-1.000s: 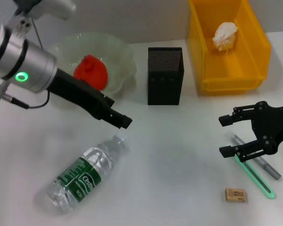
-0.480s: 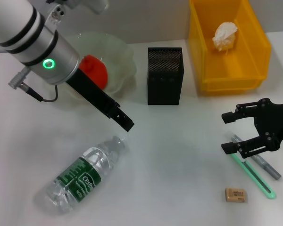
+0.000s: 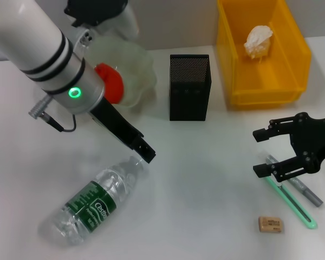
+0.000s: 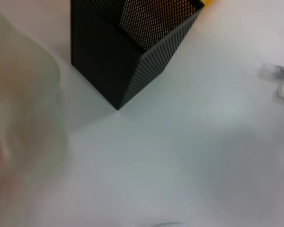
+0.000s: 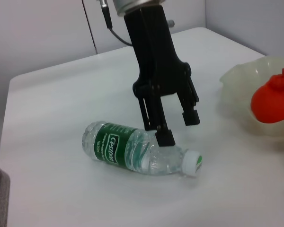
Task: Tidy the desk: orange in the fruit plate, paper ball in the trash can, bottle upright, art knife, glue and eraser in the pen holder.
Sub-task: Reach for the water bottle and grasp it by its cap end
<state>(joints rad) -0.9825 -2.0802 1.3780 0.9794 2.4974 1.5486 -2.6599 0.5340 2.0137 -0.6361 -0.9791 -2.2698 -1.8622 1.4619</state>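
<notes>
Down at 7 o'clock on the worktop (image 3: 206,179): the bottle (image 3: 95,200), lying flat, cap end pointing to 1 o'clock. Not standing up yet.

Right at that cap end: the left tool (image 3: 143,151). Has come down from a moment ago, and now hangs just over the neck. Seen from the right wrist, has its two fingers (image 5: 165,137) spread apart, with one tip beside the neck. Holds nothing yet. Looks like getting ready to pinch the bottle and stand it up. Could roll away if poked on the side, so needs a soft, straight grab.

Up at 11 o'clock: the orange (image 3: 111,84), sitting inside the fruit plate (image 3: 141,65). Done, by the look of it.

At 12 o'clock: the pen holder (image 3: 189,86), standing up. Can't see anything inside it.

At 1 o'clock: the trash can (image 3: 292,59), with the paper ball (image 3: 258,40) in it. Done too.

Over at 3 o'clock: the right tool (image 3: 262,153), fingers wide apart, gripping nothing. Has hardly moved. Waits over the top end of the green art knife (image 3: 292,206) and a grey stick (image 3: 306,192), maybe the glue.

Down at 5 o'clock: the eraser (image 3: 271,223), flat on the worktop, just beside the knife. Three small things left to go in the pen holder.
</notes>
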